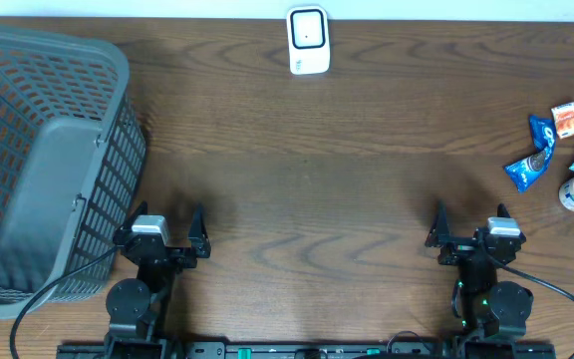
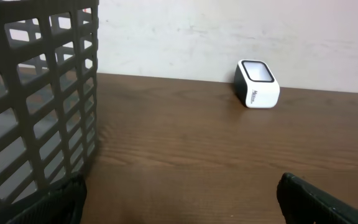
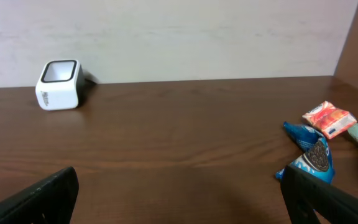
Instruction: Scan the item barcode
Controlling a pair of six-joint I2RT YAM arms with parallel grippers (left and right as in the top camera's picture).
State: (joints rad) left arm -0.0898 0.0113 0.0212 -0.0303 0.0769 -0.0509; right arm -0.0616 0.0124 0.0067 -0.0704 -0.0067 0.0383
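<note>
scanner (image 1: 308, 40): white, boxy, smooth plastic.

Dark brown wood-grain tabletop (image 1: 357, 189) looked smooth, with a slight sheen. Grey plastic lattice basket (image 1: 125, 150) was matt. Small white plastic scanner box (image 1: 308, 42) was glossy, its window pale and shiny. Blue crinkled foil snack packet (image 1: 529, 160) was glossy.

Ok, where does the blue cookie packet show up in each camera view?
Overhead: the blue cookie packet lies near the right edge, mid-height.
Left wrist: not in view.
Right wrist: lower right, just below-left of the orange packet.
Shared landmark: the white scanner, at top centre overhead, right of centre on the left wrist, upper left on the right wrist.
</note>
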